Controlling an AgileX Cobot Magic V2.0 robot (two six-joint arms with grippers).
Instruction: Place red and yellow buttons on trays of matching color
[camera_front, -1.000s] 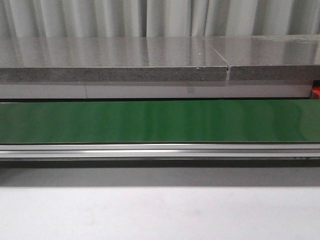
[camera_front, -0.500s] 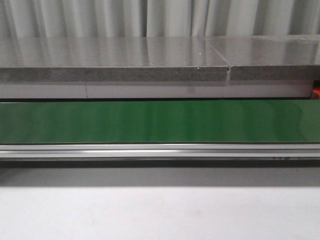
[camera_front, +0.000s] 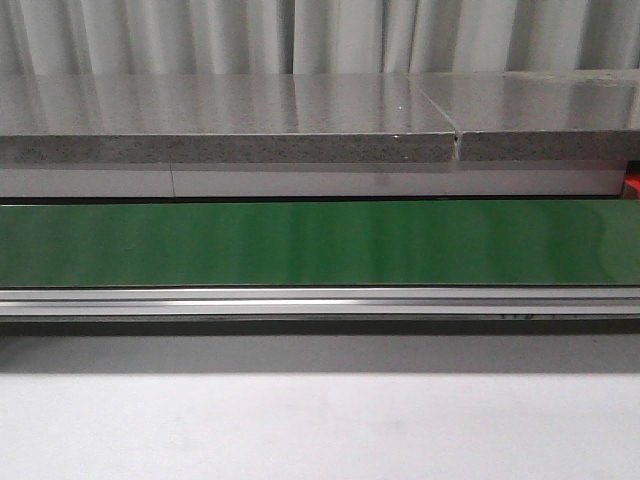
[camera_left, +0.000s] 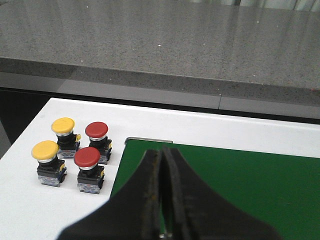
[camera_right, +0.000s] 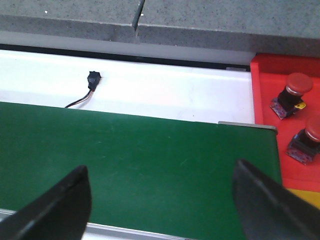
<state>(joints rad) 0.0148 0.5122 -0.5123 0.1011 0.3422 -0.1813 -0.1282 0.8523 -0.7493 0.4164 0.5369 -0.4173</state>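
We judge the push buttons rigid and light, with slick domed caps; the square black bases offer surer hold. Two yellow buttons (camera_left: 64, 125) and two red buttons (camera_left: 96, 130) stand beyond the left gripper (camera_left: 162, 200), fingers pressed together, empty. The right gripper (camera_right: 160, 200) gapes wide near the red tray (camera_right: 265, 100).

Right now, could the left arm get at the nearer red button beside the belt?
Probably yes: nothing lies between the left gripper and the nearer red button, but its jaws are shut and must open first.
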